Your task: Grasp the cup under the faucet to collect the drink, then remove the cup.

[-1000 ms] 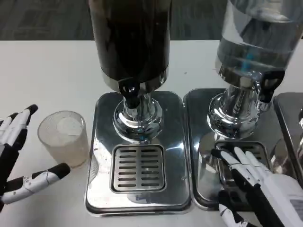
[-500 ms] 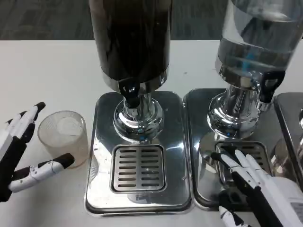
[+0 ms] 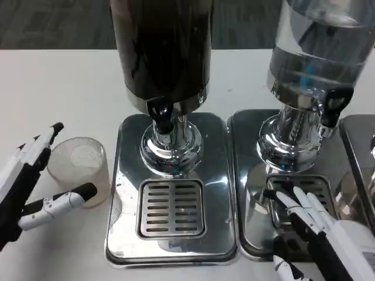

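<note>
Two hands in the head view, one doing the work. Left hand (image 3: 26, 187) has closed in on the clear plastic cup (image 3: 80, 170) over the last second: upper fingers (image 3: 41, 147) were well off the cup's 9 o'clock side, now they sit right at its rim; the thumb tip has slid in under the cup's 6 o'clock edge and looks to be touching or just short of the wall — can't tell which. Fingers are apart, bracketing the cup, not yet clamped on it.

Cup hasn't moved. It stands upright on the white desk (image 3: 58, 82), just off the 9 o'clock edge of the left drip tray (image 3: 126, 193), empty as far as I can see. It's not under the faucet (image 3: 160, 111) of the dark-drink dispenser (image 3: 161, 47); the slotted grate (image 3: 171, 208) below the faucet is bare.

Right hand (image 3: 319, 225) barely shifted — rests at the grate of the neighbouring tray (image 3: 249, 175) under the clear-liquid dispenser (image 3: 319, 44), fingers extended and roughly together, holding nothing.

My read: approach is nearly done, grasp comes next. Then the cup needs carrying toward 3 o'clock onto the grate, under the faucet. Risk: thin cup, light squeeze or it'll deform or tip.
</note>
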Controlling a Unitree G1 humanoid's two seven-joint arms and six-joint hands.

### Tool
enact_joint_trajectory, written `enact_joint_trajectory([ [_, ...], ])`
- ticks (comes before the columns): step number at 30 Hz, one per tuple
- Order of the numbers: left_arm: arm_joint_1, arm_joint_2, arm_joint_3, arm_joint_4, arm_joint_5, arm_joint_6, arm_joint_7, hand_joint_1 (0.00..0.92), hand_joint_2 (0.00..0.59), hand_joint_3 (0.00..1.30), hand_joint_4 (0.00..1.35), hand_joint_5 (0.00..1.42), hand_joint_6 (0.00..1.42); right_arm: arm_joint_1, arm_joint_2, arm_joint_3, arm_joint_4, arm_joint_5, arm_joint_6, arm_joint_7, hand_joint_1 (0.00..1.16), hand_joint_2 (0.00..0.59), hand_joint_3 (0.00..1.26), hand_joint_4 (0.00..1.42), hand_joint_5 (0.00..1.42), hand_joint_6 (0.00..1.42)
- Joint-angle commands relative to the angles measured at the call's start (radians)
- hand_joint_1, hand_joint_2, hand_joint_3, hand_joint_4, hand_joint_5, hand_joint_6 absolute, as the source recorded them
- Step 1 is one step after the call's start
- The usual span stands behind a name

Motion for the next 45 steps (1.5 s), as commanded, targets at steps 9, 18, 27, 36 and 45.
enact_joint_trajectory([
  [9, -0.061, 0.009, -0.043, 0.05, 0.004, 0.002, 0.004, 0.0, 0.019, 0.0, 0.0, 0.01, 0.0, 0.009, 0.013, -0.004, 0.002, 0.008, 0.007, -0.008, 0.48, 0.585, 0.12, 0.0, 0.0, 0.11],
  [18, -0.101, 0.001, -0.065, 0.088, 0.004, 0.013, 0.023, 0.011, 0.018, 0.0, 0.0, 0.03, 0.03, 0.009, 0.017, -0.003, 0.008, 0.014, 0.004, -0.01, 0.48, 0.585, 0.12, 0.0, 0.0, 0.13],
  [27, -0.128, 0.0, -0.08, 0.129, 0.003, 0.015, 0.041, 0.031, 0.02, 0.0, 0.0, 0.04, 0.04, 0.012, 0.025, -0.001, 0.01, 0.018, 0.002, -0.009, 0.48, 0.585, 0.12, 0.0, 0.0, 0.13],
  [36, -0.118, 0.033, -0.071, 0.138, 0.004, 0.005, 0.091, 0.019, 0.012, 0.0, 0.0, 0.05, 0.04, -0.003, 0.035, 0.012, 0.015, 0.02, 0.012, -0.002, 0.48, 0.585, 0.12, 0.0, 0.0, 0.13],
  [45, -0.105, 0.049, -0.068, 0.136, 0.0, 0.013, 0.105, 0.016, 0.01, 0.0, 0.0, 0.05, 0.04, 0.003, 0.035, 0.013, 0.003, 0.018, 0.017, -0.002, 0.48, 0.585, 0.13, 0.0, 0.0, 0.13],
])
